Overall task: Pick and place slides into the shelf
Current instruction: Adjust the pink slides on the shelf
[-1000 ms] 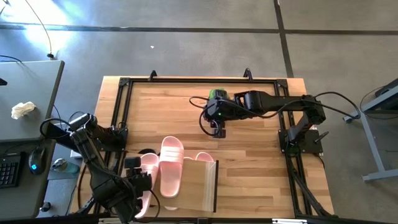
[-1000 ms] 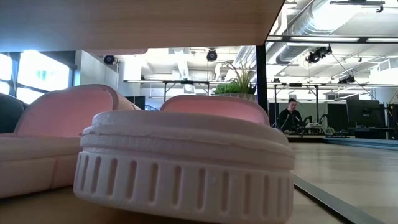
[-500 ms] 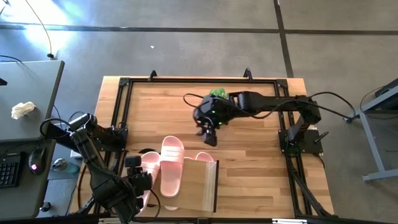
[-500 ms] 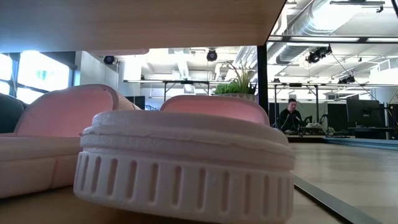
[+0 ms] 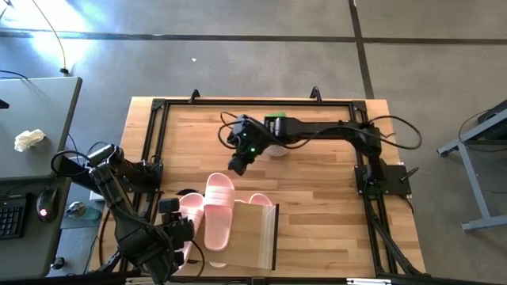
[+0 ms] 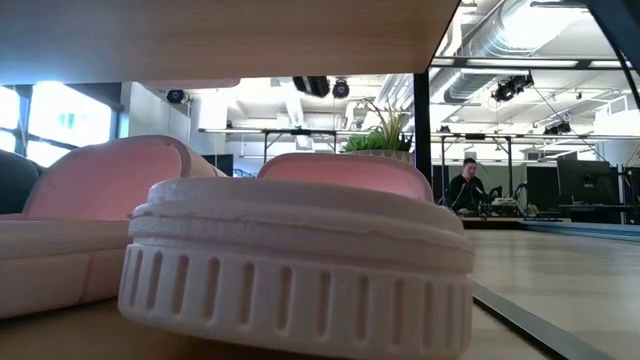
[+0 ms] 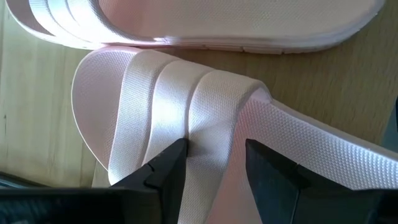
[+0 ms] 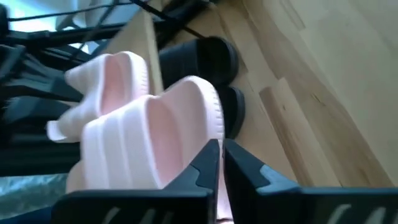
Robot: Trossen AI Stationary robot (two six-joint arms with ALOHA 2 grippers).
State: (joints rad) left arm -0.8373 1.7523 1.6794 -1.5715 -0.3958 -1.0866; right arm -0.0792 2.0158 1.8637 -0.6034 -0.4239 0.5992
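Three light pink slides lie at the near left, by the shelf: one at the left, one in the middle, and one sticking out from under the shelf's top panel. Black slides lie beside them. My left gripper is part open over the left pink slide. My right gripper hangs shut over the table just beyond the middle slide's far end, and its fingers touch nothing. In the low view a pink slide rests sole-down under the shelf top. My left gripper hangs part open over the pink slide's ribbed strap with its two fingers, which stand on either side of one raised rib. The fingers come from the table's near left side. The slide lies on the wood beside another pink slide.
A small potted plant stands at the far middle, partly under my right arm. A black frame runs around the tabletop. A grey desk with a keyboard stands to the left. Beyond the table a person sits in the room.
My right gripper has swung from the table's middle toward the left edge, and now hangs just beyond the middle pink slide's far end. The left arm and the slides have stayed where they were.
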